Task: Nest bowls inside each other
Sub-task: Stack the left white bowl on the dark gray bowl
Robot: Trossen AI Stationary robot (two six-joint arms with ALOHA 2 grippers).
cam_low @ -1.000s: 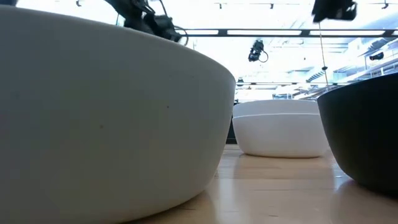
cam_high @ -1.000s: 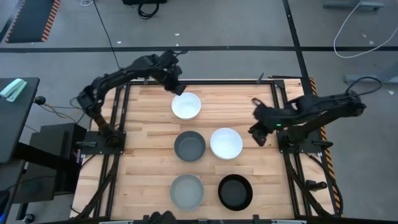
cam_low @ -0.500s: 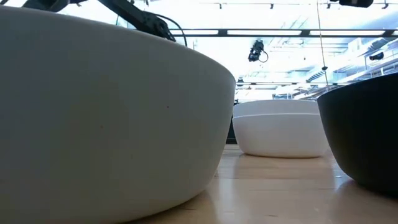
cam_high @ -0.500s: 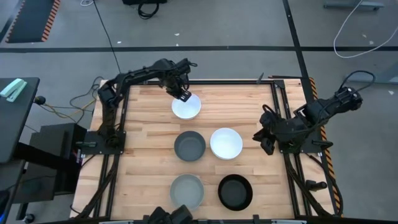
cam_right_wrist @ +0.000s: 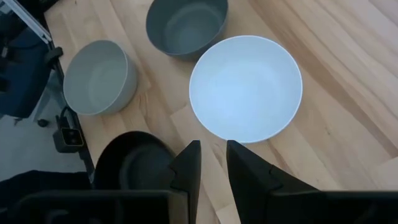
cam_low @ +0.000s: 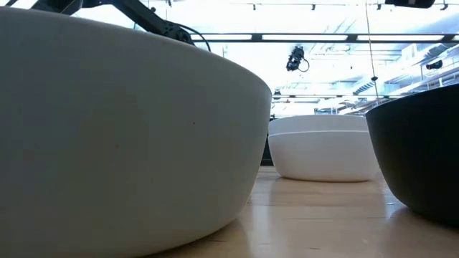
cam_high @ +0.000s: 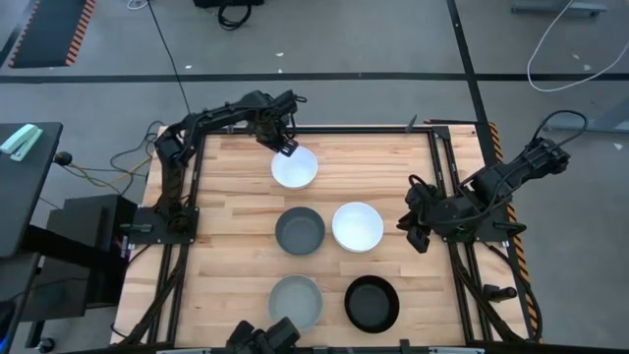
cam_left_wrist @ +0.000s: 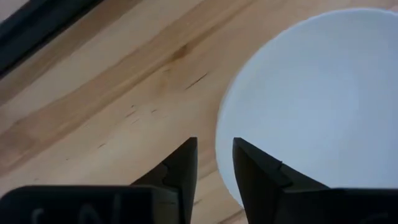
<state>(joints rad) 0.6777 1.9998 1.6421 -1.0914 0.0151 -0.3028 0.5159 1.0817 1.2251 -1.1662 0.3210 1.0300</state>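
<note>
Five bowls sit on their bases on the wooden table. A white bowl (cam_high: pixel 294 168) is at the far side. A dark grey bowl (cam_high: pixel 300 230) and a second white bowl (cam_high: pixel 358 226) are in the middle. A light grey bowl (cam_high: pixel 296 301) and a black bowl (cam_high: pixel 372 304) are near the front. My left gripper (cam_high: pixel 285 146) points down, open, at the far white bowl's far-left rim (cam_left_wrist: pixel 219 134); one finger stands outside it and one over the inside. My right gripper (cam_high: pixel 418 231) hangs open and empty by the table's right edge, beside the middle white bowl (cam_right_wrist: pixel 245 87).
Black frame rails (cam_high: pixel 439 177) run along the table's left and right edges. Bare wood (cam_high: pixel 226 216) lies left of the bowls. In the low view the light grey bowl (cam_low: pixel 122 129) and the black bowl (cam_low: pixel 423 158) fill the foreground.
My left gripper has gone down toward the far-left rim of the far white bowl and tipped more upright. My right arm has folded back, and its gripper has drifted toward the table's near edge. The bowls have stayed where they were.
</note>
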